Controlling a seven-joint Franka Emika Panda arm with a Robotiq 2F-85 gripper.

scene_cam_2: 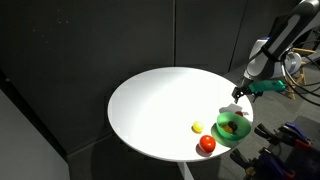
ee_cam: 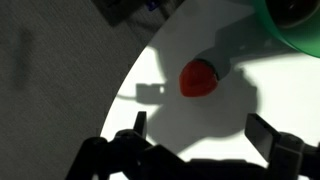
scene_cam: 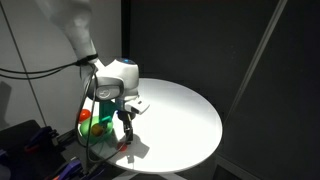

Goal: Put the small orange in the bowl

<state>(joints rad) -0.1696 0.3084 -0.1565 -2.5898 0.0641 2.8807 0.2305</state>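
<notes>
The white round table (scene_cam_2: 150, 105) fills the scene, and the arm (scene_cam_2: 285, 35) hangs its gripper (scene_cam_2: 239, 94) just beyond the green bowl (scene_cam_2: 243, 134) at the right edge, fingers spread wide, nothing between them. The red fruit (scene_cam_2: 207, 144) sits at the bowl's near left, the yellow-green fruit (scene_cam_2: 198, 127) left again, and the small orange (scene_cam_2: 231, 127) seems to lie inside the bowl, too tiny to be sure.
</notes>
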